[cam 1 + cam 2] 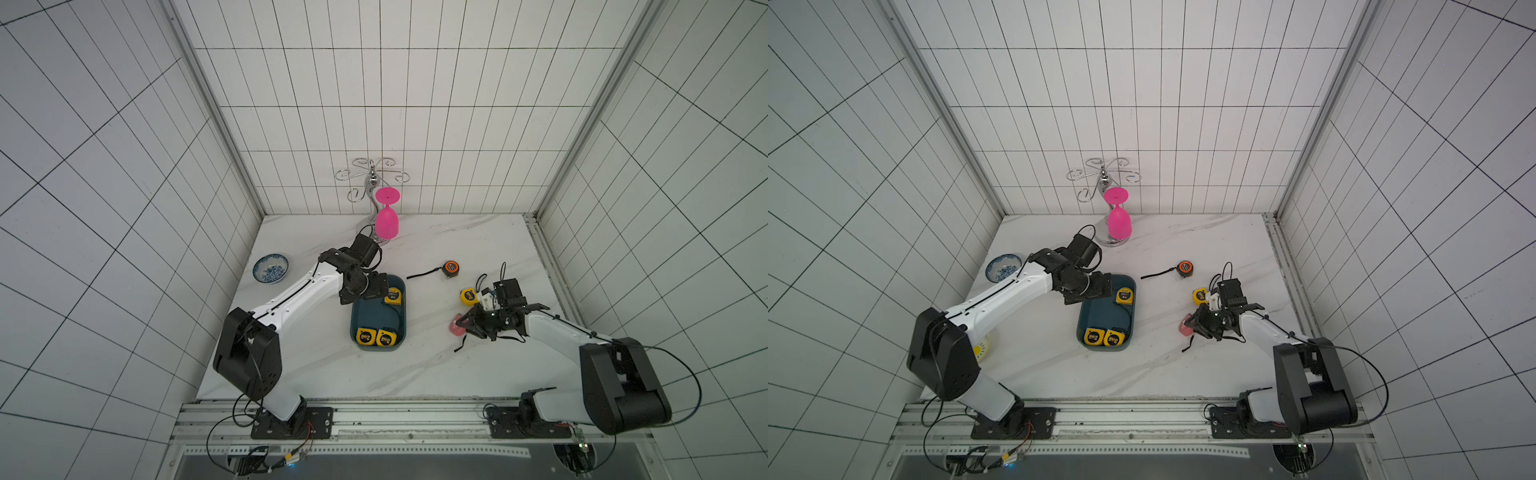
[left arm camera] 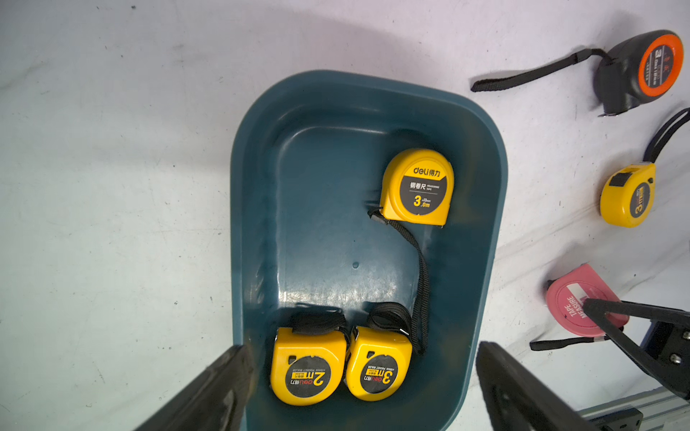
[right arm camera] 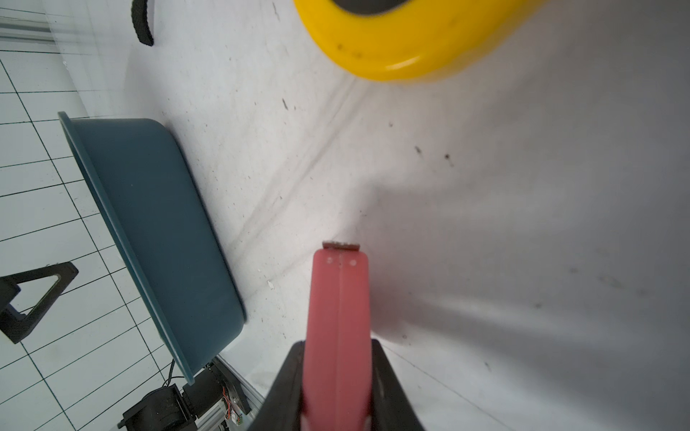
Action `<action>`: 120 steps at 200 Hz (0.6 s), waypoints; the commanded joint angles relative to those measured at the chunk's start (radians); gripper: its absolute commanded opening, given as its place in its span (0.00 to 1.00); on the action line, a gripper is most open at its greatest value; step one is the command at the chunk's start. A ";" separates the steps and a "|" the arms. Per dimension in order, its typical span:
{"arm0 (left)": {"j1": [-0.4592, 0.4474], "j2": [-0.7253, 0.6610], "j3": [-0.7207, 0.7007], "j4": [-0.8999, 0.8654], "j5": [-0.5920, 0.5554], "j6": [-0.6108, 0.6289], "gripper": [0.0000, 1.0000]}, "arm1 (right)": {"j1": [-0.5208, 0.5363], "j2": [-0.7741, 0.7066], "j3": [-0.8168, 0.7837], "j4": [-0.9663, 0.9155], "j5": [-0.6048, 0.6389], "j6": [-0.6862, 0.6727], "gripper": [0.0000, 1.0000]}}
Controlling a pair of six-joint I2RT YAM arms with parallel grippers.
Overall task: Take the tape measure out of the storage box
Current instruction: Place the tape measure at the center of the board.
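Note:
The teal storage box [image 1: 376, 318] [image 1: 1104, 316] [image 2: 328, 224] lies at the table's middle and holds three yellow tape measures. One [image 1: 393, 296] [image 2: 418, 186] sits at its far end, and two [image 1: 365, 336] [image 1: 385, 338] lie side by side at its near end. My left gripper [image 1: 368, 291] [image 2: 362, 350] hovers open over the box's far end, its jaws wide apart and empty. To the right of the box, my right gripper [image 1: 462, 326] [image 3: 337, 345] is shut on a pink tape measure [image 1: 455, 329] [image 3: 339, 291] [image 2: 575, 302] down at the tabletop.
An orange-and-black tape measure [image 1: 450, 268] and a yellow one [image 1: 468, 296] lie on the table beyond my right gripper. A blue-patterned bowl [image 1: 270, 268] stands at the far left. A pink glass [image 1: 387, 222] hangs upside down on a chrome rack [image 1: 372, 174] at the back.

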 commanded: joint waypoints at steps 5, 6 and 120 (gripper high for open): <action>0.002 0.019 -0.004 0.018 -0.023 0.009 0.97 | -0.015 0.004 -0.008 -0.094 0.033 -0.036 0.41; 0.003 0.020 -0.004 0.018 -0.023 0.009 0.97 | -0.015 0.004 -0.008 -0.096 0.034 -0.036 0.42; -0.043 0.144 0.091 0.001 -0.107 0.088 0.96 | -0.018 -0.183 0.057 -0.377 0.248 -0.073 0.97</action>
